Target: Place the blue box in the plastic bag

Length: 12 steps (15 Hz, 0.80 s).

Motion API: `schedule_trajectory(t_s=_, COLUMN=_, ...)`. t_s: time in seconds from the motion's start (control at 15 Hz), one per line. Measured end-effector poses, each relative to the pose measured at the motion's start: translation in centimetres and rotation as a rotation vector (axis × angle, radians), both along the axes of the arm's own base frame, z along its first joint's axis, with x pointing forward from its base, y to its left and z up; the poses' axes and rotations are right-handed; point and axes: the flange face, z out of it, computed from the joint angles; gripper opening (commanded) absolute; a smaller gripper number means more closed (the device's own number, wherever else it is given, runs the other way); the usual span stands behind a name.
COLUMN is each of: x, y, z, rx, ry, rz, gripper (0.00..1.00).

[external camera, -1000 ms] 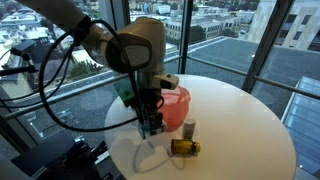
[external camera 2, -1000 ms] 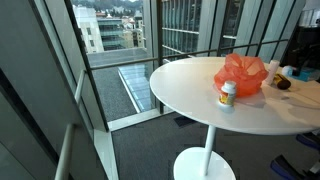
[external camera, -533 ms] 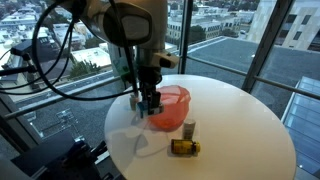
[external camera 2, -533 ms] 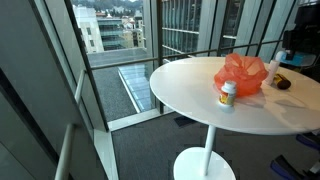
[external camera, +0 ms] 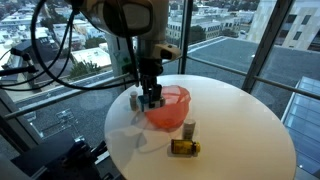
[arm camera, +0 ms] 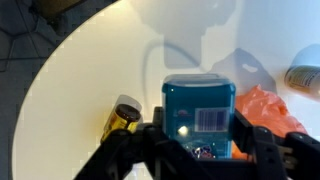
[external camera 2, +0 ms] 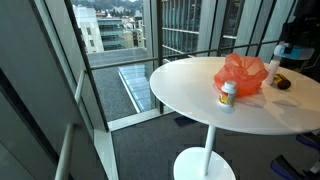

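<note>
The blue box (arm camera: 198,108), teal with a barcode label, sits clamped between my gripper's (arm camera: 198,135) two black fingers in the wrist view. In an exterior view my gripper (external camera: 150,97) hangs over the near-left rim of the red-orange plastic bag (external camera: 171,108), well above the table. The bag lies crumpled on the round white table (external camera: 235,120). It also shows in the wrist view (arm camera: 270,106) just right of the box, and in an exterior view (external camera 2: 240,72). There my gripper (external camera 2: 282,52) is at the right edge.
A small upright bottle (external camera: 188,129) stands beside the bag. An amber bottle with a yellow cap (external camera: 184,147) lies on its side in front of it and shows in the wrist view (arm camera: 122,115). Glass walls and a railing surround the table.
My gripper has risen and moved away from the bottles toward the bag, carrying the blue box. It now hangs at the bag's rim. Bag and bottles have not moved.
</note>
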Motion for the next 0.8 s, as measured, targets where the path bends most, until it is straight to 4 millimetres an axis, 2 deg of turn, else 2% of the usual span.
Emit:
schedule_trajectory(t_s=0.4, x=0.2, y=0.1, z=-0.8, rx=-0.001, ry=0.003, rz=0.003, gripper=0.40)
schedule_trajectory(t_s=0.8, x=1.9, y=1.0, z=-1.3, rx=-0.020, ry=-0.066, rz=0.032, gripper=0.40)
